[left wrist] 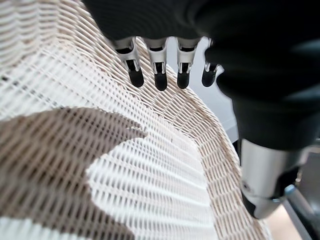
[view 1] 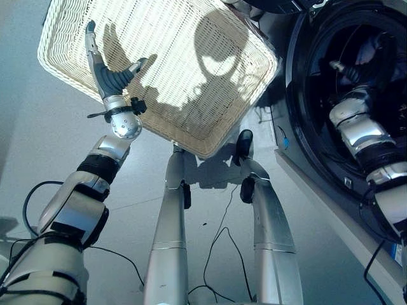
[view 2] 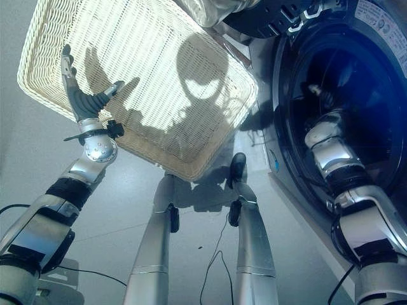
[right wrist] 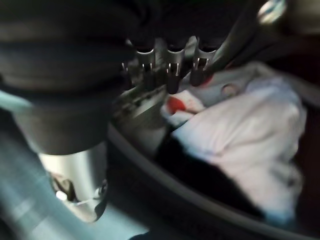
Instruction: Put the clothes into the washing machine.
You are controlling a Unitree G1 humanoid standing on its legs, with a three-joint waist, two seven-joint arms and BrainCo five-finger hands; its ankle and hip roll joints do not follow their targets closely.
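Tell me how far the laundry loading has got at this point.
Looks nearly done: the wicker basket appears empty, and clothes lie inside the washing machine drum. The right hand is inside the drum above them; the left hand hangs open over the basket.

A smooth grey floor (view 1: 38, 127) lies brightly lit, crossed by hard shadows.

Washer drum (view 1: 356, 82) mouth open, right arm + clothes (right wrist: 250, 145) inside, wicker basket (view 1: 191, 70) beside, floor betw.
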